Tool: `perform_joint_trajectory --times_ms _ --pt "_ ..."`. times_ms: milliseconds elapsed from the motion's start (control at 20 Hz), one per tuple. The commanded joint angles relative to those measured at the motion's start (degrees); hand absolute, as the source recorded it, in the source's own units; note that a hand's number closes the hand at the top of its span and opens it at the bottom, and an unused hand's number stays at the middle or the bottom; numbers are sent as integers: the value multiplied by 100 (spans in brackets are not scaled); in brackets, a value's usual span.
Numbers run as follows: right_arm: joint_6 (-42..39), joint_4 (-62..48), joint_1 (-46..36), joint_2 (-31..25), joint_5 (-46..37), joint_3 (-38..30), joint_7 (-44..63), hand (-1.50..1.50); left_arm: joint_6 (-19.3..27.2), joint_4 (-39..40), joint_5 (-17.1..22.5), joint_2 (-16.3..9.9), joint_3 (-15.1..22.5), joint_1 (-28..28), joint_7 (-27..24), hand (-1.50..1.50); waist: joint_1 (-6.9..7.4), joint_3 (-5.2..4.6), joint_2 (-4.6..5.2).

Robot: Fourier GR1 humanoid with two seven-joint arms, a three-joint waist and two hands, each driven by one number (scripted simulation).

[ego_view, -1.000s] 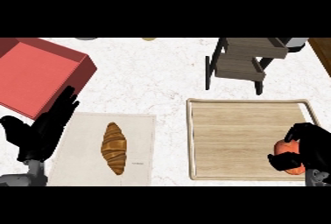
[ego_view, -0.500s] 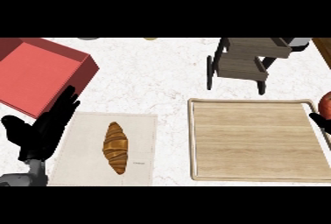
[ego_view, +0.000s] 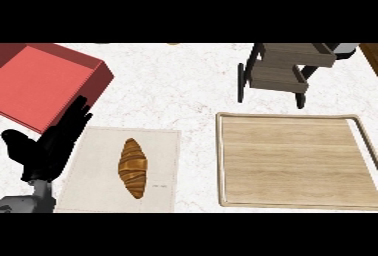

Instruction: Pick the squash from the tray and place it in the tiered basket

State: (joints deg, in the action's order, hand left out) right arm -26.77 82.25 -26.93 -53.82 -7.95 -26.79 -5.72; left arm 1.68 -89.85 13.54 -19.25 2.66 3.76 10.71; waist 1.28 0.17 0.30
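**Tray bare, squash and right hand out of view**

My left hand rests near the lower left edge, fingers straight and spread, holding nothing; its fingertips reach up toward the red box just beyond them. Just to its right lies a pale mat with a croissant on it, which is not my concern. Farther right sits the wooden tray, and no squash lies on it. Beyond the tray, up and to the right, stands the tiered basket; I see no squash in it either. My right hand does not show at all, so I judge the squash is lifted and out of sight, with the placing still left to do.
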Motion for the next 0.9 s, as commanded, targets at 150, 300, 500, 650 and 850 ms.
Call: perform_joint_trajectory --times_ms 150,300,500,650,850 --pt "-1363 -2154 -1546 -1242 510 138 -864 150 -163 61 -34 17 85 138 41 0 200 -19 51" --pt "-1436 -2579 -2375 -1181 417 627 -770 150 -71 141 -125 81 75 286 135 0 181 -23 41" --pt "-1410 -2505 -3491 -796 343 1246 154 150 -27 118 -285 214 160 36 -72 0 141 -31 13" --pt "-1223 -2589 -4065 -281 163 1616 681 150 -142 -122 -122 39 -1 73 209 0 132 -31 -5" --pt "-883 -2542 -4364 400 20 1831 1136 150 70 -68 -351 225 53 34 136 0 -10 -26 -28"
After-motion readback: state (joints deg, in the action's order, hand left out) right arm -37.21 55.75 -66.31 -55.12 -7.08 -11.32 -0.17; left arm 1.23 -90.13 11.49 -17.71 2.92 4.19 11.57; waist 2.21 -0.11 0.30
